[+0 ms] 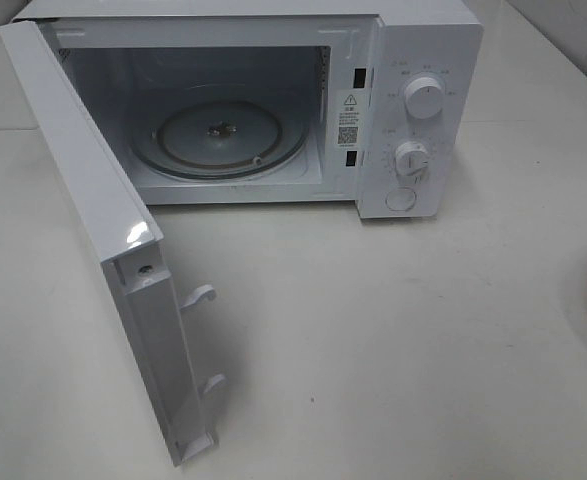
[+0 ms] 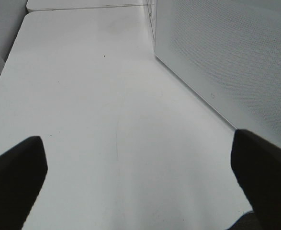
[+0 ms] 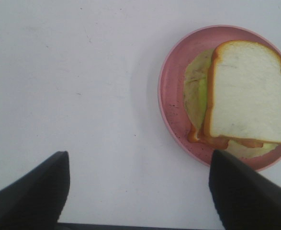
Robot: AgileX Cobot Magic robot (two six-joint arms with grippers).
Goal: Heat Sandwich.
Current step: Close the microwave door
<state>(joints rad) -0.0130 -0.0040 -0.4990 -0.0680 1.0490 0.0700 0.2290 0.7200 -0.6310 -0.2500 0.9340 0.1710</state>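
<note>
With both pincers spread and empty, I'd centre my right pincer point(image 3: 138, 191) over the pink plate's point(image 3: 171, 96) rim, keeping the sandwich point(image 3: 245, 96) level toward the open microwave point(image 1: 233, 110).

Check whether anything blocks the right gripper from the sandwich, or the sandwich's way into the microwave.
Nothing visible does. The right gripper hangs open above bare table beside the sandwich on its pink plate. The microwave door stands wide open, the turntable bare.
</note>
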